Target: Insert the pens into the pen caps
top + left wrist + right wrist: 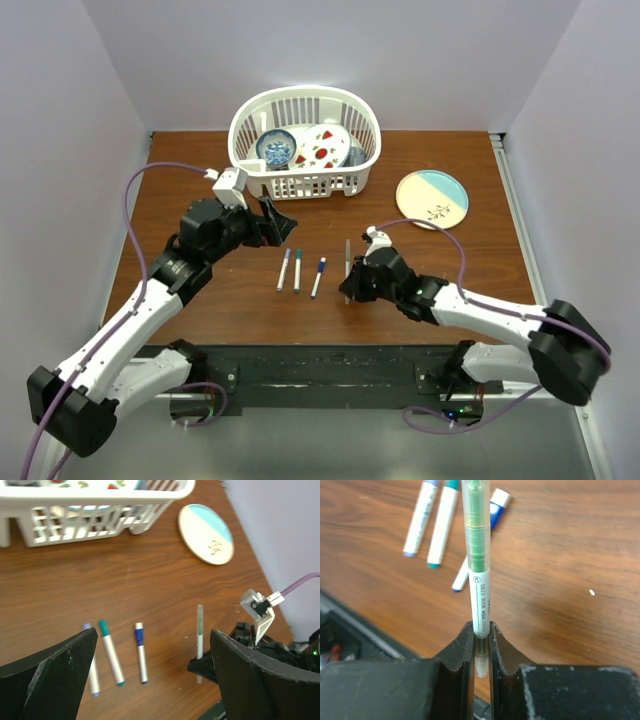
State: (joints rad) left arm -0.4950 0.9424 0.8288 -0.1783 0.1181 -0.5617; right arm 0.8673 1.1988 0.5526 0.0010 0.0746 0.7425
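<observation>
One green pen (479, 555) is pinched in the right gripper (480, 635); the left gripper (278, 222) is spread. Releasing the pen should be done next.

Three pens (298, 270) are laid side by side on the tabletop (480, 250), a fourth pen (347, 262) just to their right. Behind them a basket (300, 186) holding dishes (322, 147) is set, a plate (432, 199) to its right.

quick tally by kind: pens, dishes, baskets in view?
Pens: 4 (purple pen, green pen, blue pen lying; highlighter in right gripper)
Dishes: 3 (loose plate; blue bowl and red-patterned plate in basket)
Baskets: 1
Total: 8
</observation>
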